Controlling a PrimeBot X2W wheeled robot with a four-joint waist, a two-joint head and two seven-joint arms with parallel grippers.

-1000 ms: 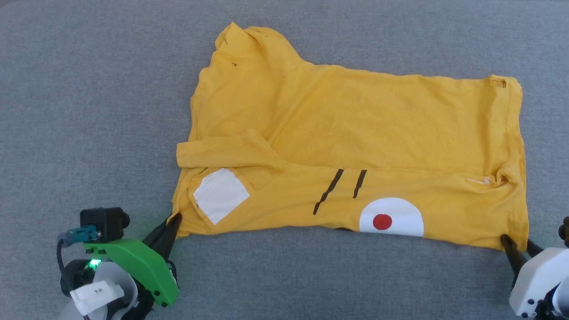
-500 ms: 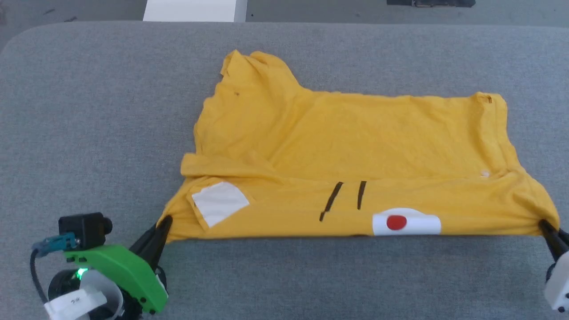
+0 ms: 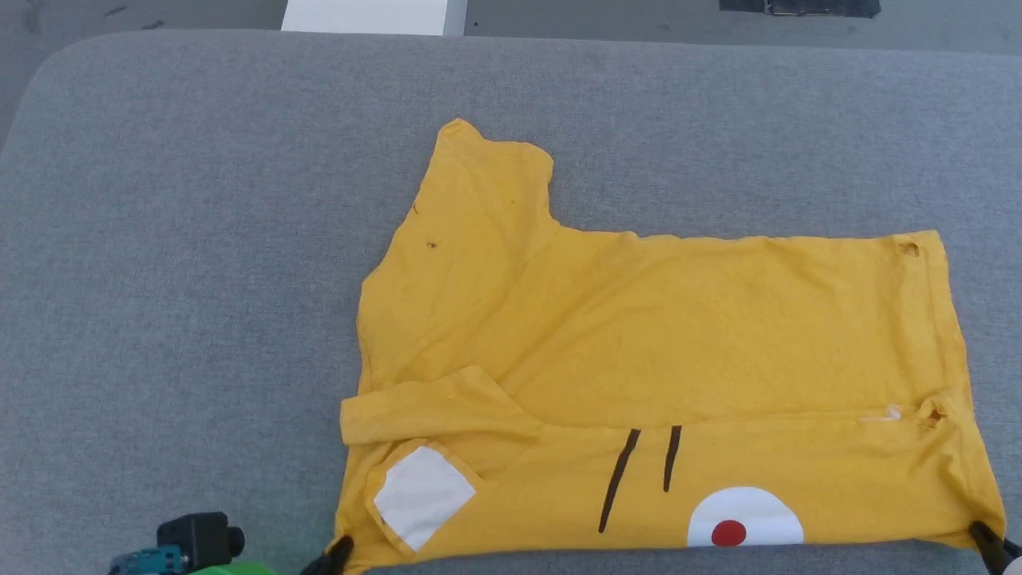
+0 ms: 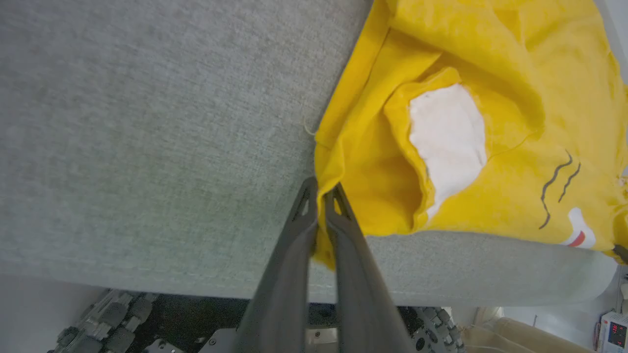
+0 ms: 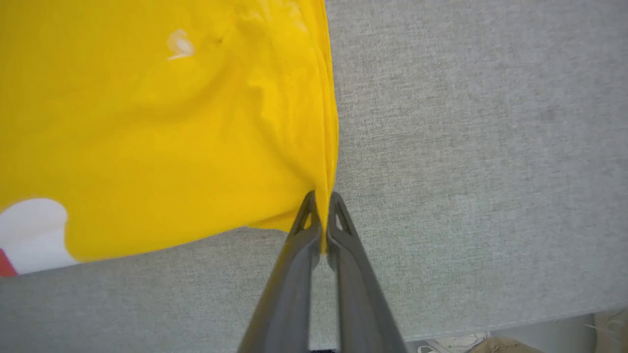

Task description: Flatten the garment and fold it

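You have the yellow shirt (image 3: 655, 351) spread on the grey cushion (image 3: 200, 239), filling the lower right of the head view. One sleeve points toward the top of the frame. The bottom strip is folded over so that a white patch (image 3: 423, 495), two black stripes (image 3: 643, 471) and a red dot (image 3: 729, 533) face up. Your left gripper (image 4: 321, 189) rises from the bottom middle of its wrist view, fingers pinched tight on the shirt's lower left corner. Your right gripper (image 5: 321, 198) clamps the lower right corner the same way, with cloth pleated between its tips. The head view's bottom edge cuts off both grippers, leaving dark fingertips in view. The shirt's lower edge clips the white circle around the dot.
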